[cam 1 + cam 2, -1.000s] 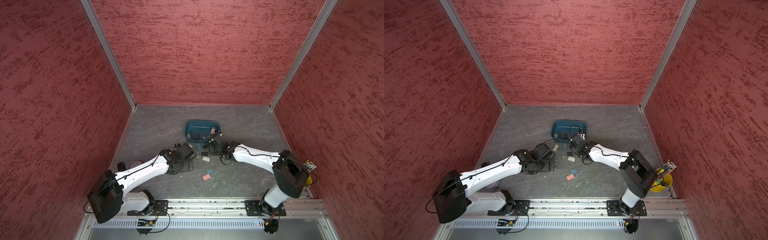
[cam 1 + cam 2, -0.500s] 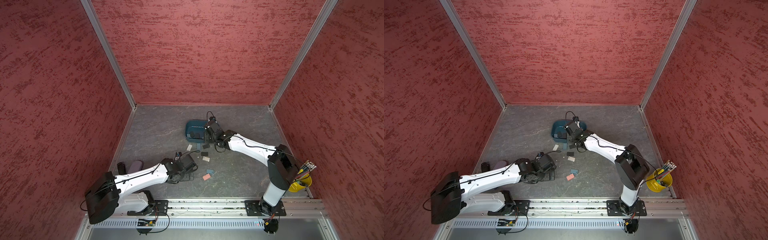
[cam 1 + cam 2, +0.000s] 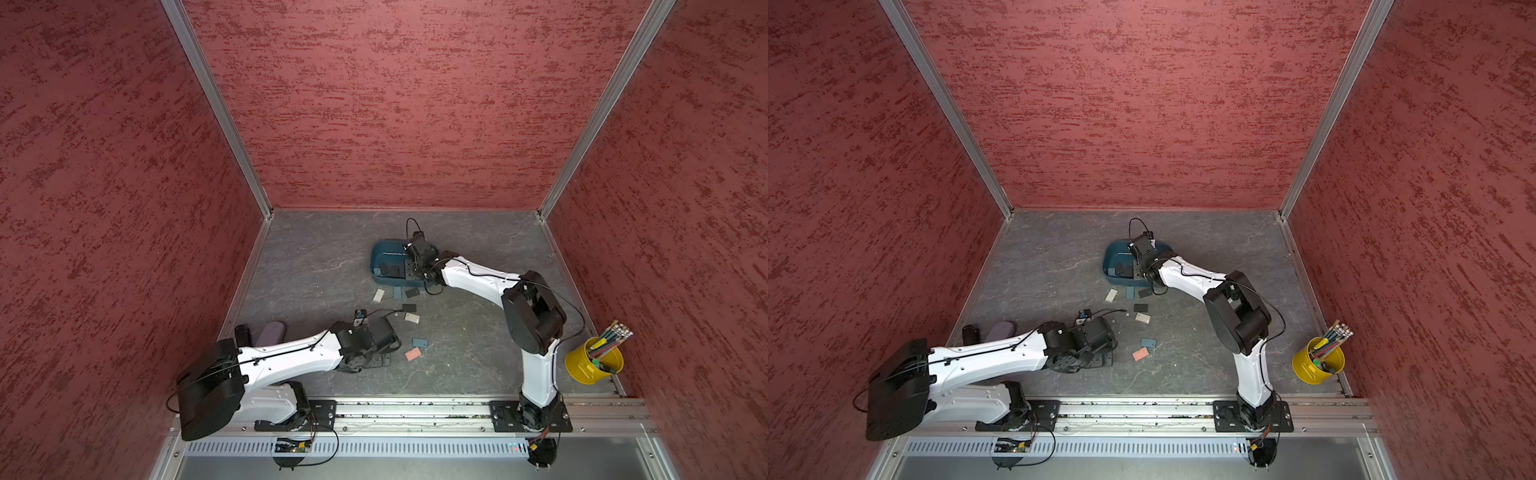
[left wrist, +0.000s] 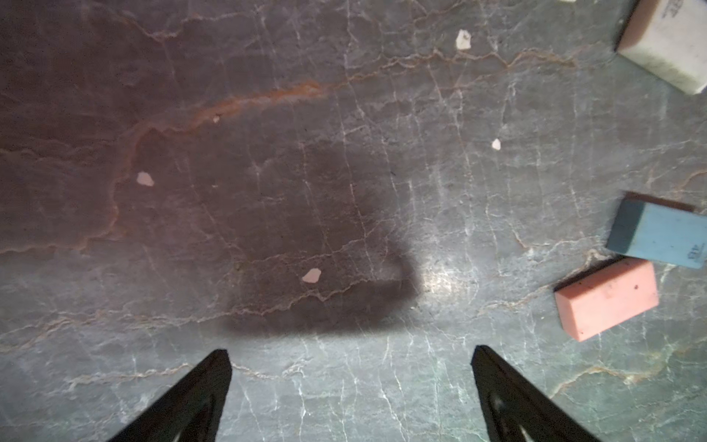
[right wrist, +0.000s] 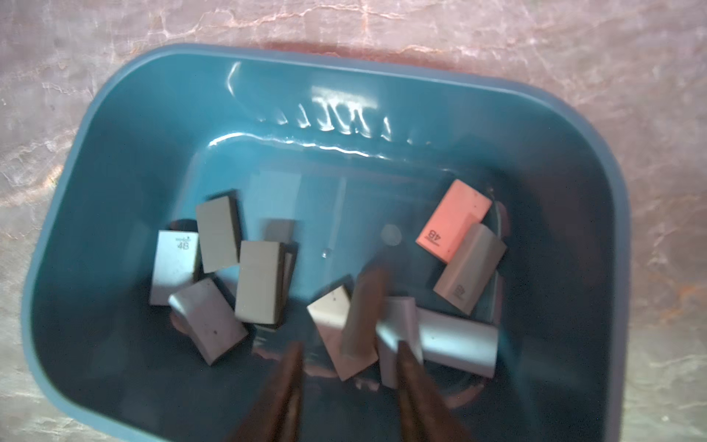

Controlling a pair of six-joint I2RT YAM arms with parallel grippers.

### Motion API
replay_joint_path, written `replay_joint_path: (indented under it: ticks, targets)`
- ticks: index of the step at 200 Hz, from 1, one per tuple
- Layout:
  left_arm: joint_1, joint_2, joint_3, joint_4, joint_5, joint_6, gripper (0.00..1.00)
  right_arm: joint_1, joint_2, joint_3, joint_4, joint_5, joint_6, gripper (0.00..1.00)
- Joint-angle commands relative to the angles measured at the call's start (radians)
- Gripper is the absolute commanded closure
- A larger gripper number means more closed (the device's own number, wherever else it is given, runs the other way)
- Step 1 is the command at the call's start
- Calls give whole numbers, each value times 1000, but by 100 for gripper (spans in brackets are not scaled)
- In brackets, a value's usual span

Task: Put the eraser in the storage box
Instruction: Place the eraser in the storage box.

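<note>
Release, by my reading. Left gripper point(image 4: 350, 356) spread wide over bare table point(image 4: 421, 114), pink rectangular rubber eraser point(image 4: 608, 298) and blue rubber block point(image 4: 658, 237) just beside — next pick means shifting over one. Right gripper point(image 5: 349, 346) parted above dark teal plastic storage box point(image 5: 153, 114); blurred brown eraser point(image 5: 363, 306) loose inside — nothing blocks.

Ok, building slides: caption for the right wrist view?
Right claw open above the dark teal plastic storage box holding grey rectangular erasers and one pink eraser.
</note>
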State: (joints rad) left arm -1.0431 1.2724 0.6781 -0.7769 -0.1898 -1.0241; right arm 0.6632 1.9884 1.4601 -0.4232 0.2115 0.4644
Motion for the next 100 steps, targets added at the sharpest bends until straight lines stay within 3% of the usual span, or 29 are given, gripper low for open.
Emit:
replay_joint_path:
  ticks: [1,100]
  targets:
    - [17,22,21,22,-22,21,0,-5,-36,15,-1,-24,-18,47]
    - [316,81,131,80,49,271,0,-6,-393,-269,115,-83,10,20]
